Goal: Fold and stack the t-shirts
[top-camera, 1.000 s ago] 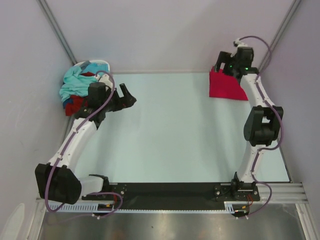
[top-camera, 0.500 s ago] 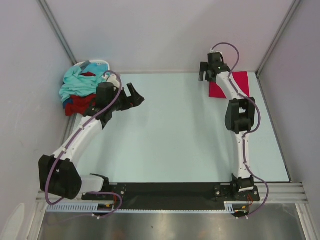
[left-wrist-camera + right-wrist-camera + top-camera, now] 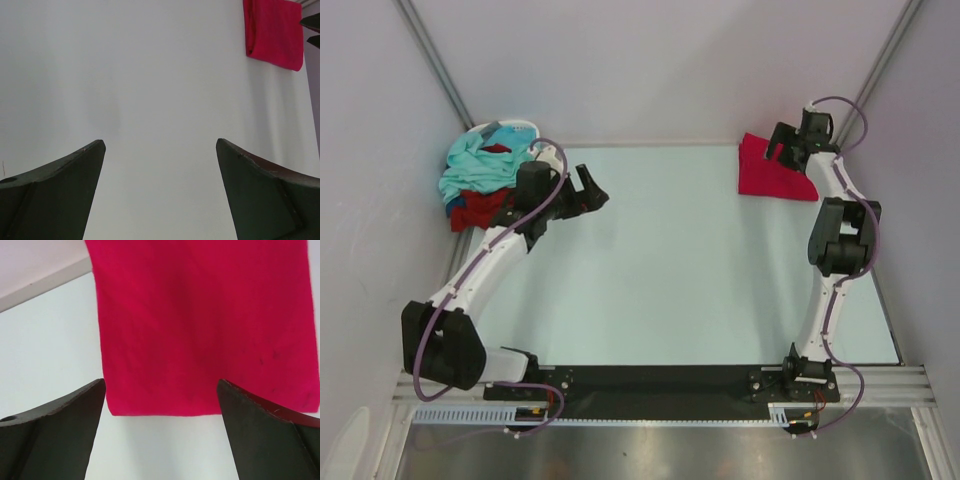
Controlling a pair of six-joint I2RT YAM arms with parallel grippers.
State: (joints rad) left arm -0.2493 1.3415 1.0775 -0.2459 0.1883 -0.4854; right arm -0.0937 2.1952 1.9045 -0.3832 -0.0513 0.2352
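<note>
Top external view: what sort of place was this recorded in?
Probably a robotics lab cell, not a home: bare aluminium frame posts, a pale green tabletop with a black mounting rail for the arms, and a folded crimson-pink t-shirt as work material.

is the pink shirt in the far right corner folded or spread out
Folded: the pink shirt lies as a compact flat rectangle with straight edges, no sleeves or collar showing.

Small white basket (image 3: 516, 127) lies behind and left of the left fingers (image 3: 588, 188); pale green table (image 3: 690, 270) spreads beneath and right of them.
</note>
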